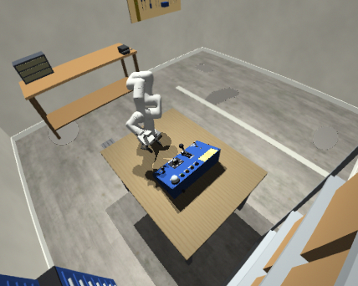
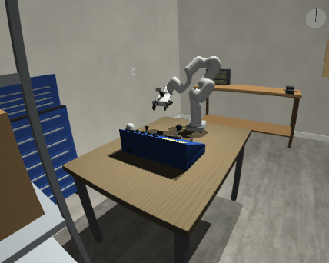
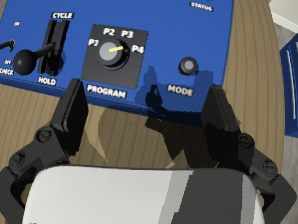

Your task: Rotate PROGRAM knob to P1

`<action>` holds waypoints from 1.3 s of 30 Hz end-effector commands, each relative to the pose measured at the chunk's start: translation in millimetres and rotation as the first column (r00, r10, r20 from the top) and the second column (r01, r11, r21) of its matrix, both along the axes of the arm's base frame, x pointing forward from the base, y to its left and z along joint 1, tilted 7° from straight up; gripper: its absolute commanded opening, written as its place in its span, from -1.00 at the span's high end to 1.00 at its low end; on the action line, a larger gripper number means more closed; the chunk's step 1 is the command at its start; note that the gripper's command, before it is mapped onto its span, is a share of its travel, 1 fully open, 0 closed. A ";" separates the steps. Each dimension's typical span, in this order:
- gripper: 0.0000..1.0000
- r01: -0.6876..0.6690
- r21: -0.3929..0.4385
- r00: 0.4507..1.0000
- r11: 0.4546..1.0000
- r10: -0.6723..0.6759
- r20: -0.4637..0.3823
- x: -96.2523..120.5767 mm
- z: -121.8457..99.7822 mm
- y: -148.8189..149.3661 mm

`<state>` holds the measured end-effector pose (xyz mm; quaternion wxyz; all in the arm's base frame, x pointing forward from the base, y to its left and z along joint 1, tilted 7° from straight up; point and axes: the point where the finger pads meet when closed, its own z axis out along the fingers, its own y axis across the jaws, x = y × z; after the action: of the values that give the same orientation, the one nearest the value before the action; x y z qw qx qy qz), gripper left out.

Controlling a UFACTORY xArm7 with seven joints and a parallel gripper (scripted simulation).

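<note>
The blue console (image 1: 187,167) stands on the wooden table; it also shows in the exterior view (image 2: 161,148) and the wrist view (image 3: 120,26). Its grey PROGRAM knob (image 3: 109,55) has a yellow pointer aimed at P4, with P1, P2 and P3 marked around it. My gripper (image 3: 145,96) (image 2: 161,104) is open and empty, hovering above the table just off the console's near edge, well above the panel. In the top view it hangs beside the arm's base (image 1: 149,140).
A wooden shelf bench (image 1: 74,85) stands behind the arm.
</note>
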<state>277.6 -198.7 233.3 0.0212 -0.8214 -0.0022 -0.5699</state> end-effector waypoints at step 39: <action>-1.00 0.136 0.009 0.775 0.991 -0.101 -0.624 63.7 11.9 63.2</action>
<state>333.4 -142.2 243.5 0.0237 -0.9517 0.0545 -0.3013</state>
